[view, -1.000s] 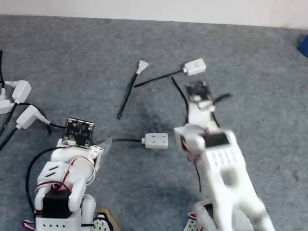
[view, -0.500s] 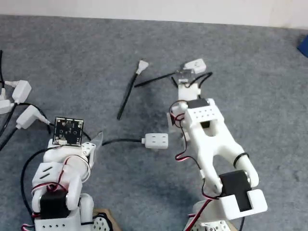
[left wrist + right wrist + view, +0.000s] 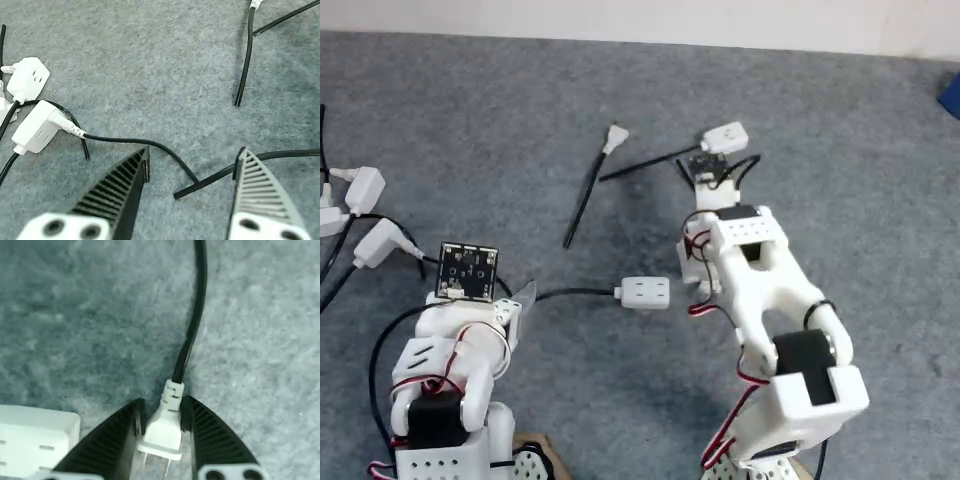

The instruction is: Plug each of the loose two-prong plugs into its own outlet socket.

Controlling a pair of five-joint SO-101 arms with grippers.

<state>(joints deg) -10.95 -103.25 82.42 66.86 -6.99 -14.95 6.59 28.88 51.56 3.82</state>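
Note:
My right gripper (image 3: pixel 163 401) is part open around a white two-prong plug (image 3: pixel 162 432) whose black cord (image 3: pixel 192 330) trails away over the grey carpet. A white outlet socket (image 3: pixel 35 440) lies right beside that plug. From above, the right gripper (image 3: pixel 706 170) sits just right of this mid-carpet socket. A second loose plug (image 3: pixel 615 137) with a black cord lies to its left. Another socket (image 3: pixel 645 292) rests beyond the right gripper. My left gripper (image 3: pixel 194 150) hangs open above black cords (image 3: pixel 150 145), holding nothing; it sits low on the left (image 3: pixel 518 296).
Several white sockets and adapters (image 3: pixel 365 187) (image 3: pixel 380 243) cluster at the left edge, also the adapters (image 3: pixel 37 127) (image 3: pixel 27 77) near my left gripper. A blue object (image 3: pixel 952 95) pokes in at the right edge. A pale wall borders the far side.
The right arm came down beside the mid-carpet socket, ending with its fingers around the plug. The left arm shifted slightly and stayed open.

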